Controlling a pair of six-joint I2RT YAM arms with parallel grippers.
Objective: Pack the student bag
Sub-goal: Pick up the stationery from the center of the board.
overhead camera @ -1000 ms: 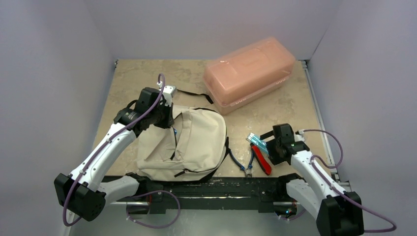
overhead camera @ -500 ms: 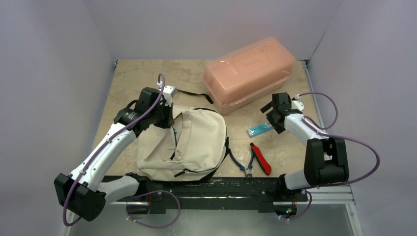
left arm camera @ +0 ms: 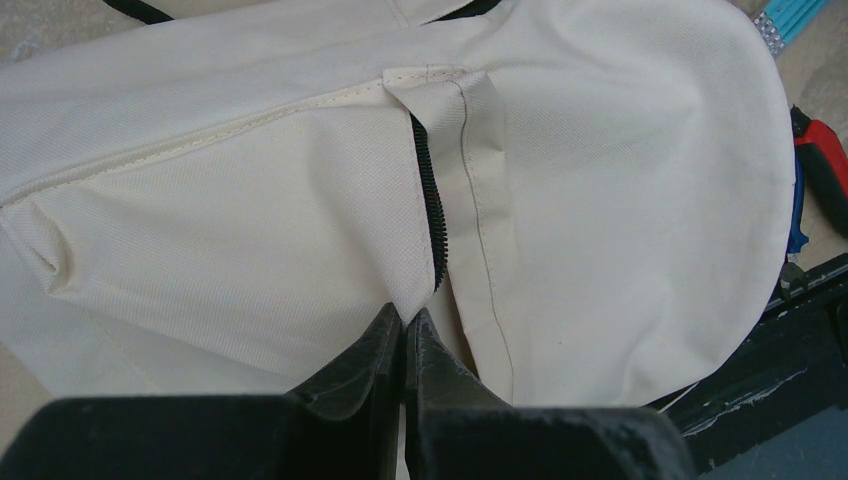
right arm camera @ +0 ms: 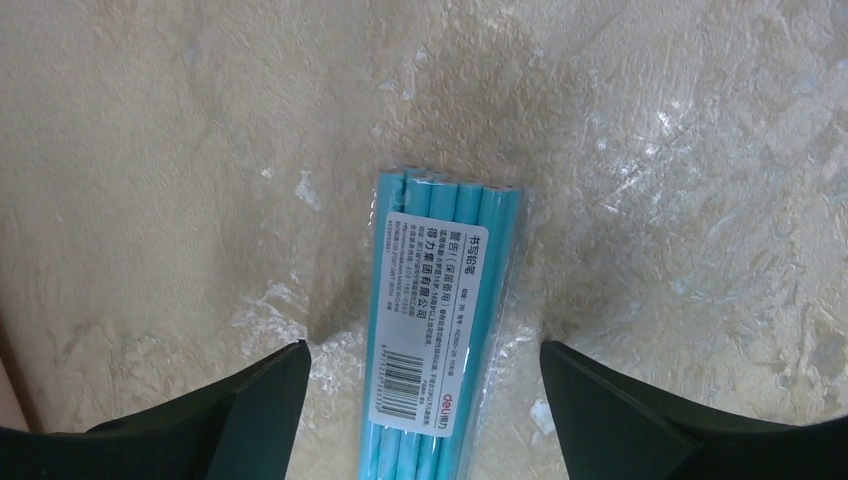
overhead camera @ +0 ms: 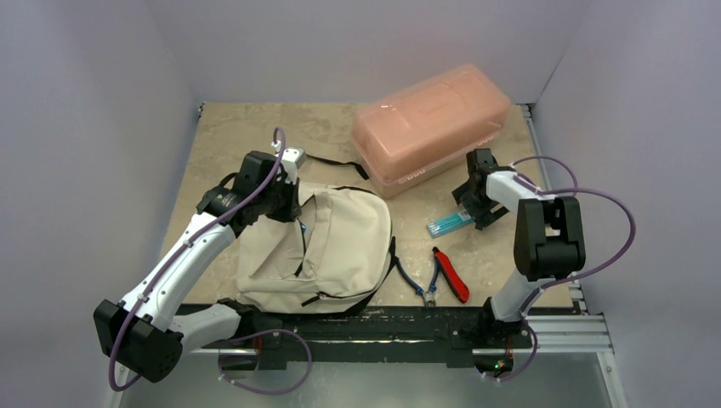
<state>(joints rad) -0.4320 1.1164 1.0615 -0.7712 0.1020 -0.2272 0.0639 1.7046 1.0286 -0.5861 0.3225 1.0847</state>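
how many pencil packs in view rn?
1. The pack of teal pencils lies on the table below the open right gripper, near the pink box. More could be hidden inside the backpack or box.

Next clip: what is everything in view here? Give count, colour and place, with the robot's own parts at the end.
student bag: one, cream with black zip and straps, lying left of centre on the table
storage box: one, translucent pink, far side, right of centre
pencil pack: one, teal pencils in clear wrap, flat on the table right of the bag, in front of the box
red-handled tool: one, red and black, near edge, right of the bag
blue-handled tool: one, blue handles, between the red tool and the bag
table: one, beige marbled top
left hand: one, black, shut on bag fabric beside the zip
right hand: one, black, open, a finger on either side of the pencil pack
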